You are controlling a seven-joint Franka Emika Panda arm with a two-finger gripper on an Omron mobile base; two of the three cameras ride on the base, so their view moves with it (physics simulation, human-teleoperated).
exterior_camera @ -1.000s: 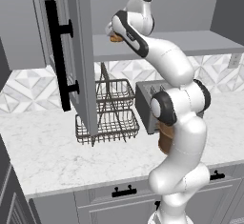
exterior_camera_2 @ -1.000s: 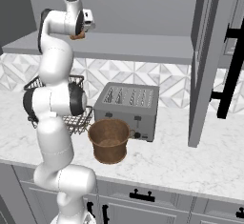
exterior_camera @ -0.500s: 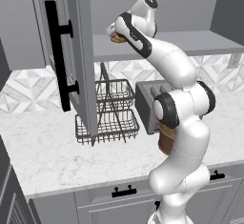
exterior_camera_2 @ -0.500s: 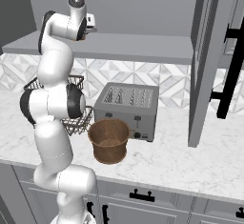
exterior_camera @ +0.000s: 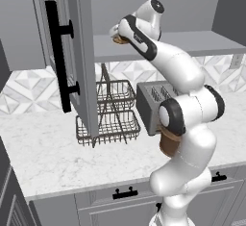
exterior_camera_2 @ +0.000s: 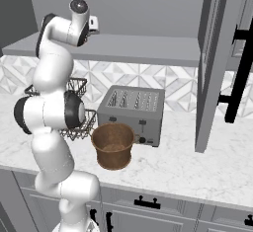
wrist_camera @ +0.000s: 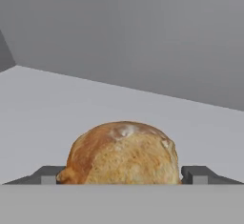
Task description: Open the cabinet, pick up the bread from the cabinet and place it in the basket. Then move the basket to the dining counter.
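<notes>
The cabinet stands open, its door (exterior_camera: 67, 52) swung out to the left and its grey shelf (exterior_camera: 192, 44) to the right. In my gripper is the bread (wrist_camera: 123, 154), a golden-brown roll, of which a brown sliver (exterior_camera: 118, 40) peeks out past the hand. My gripper (wrist_camera: 124, 175) reaches in at shelf height, one fingertip touching each side of the roll, shut on it. The arm rises high to the cabinet (exterior_camera_2: 148, 48). The basket (exterior_camera_2: 113, 144), brown and woven, stands empty on the counter in front of the toaster; the arm partly hides the basket (exterior_camera: 168, 143). The dining counter is out of view.
A grey toaster (exterior_camera_2: 131, 112) stands behind the basket. A two-tier black wire rack (exterior_camera: 113, 114) sits under the open door. The right cabinet door (exterior_camera_2: 212, 68) hangs open over the marble counter (exterior_camera_2: 197, 167). Grey drawers (exterior_camera: 125, 201) line the front below.
The hand has begun to draw back out of the cabinet, and its jaws have come in slightly onto the bread. Basket, toaster and rack have not moved.
</notes>
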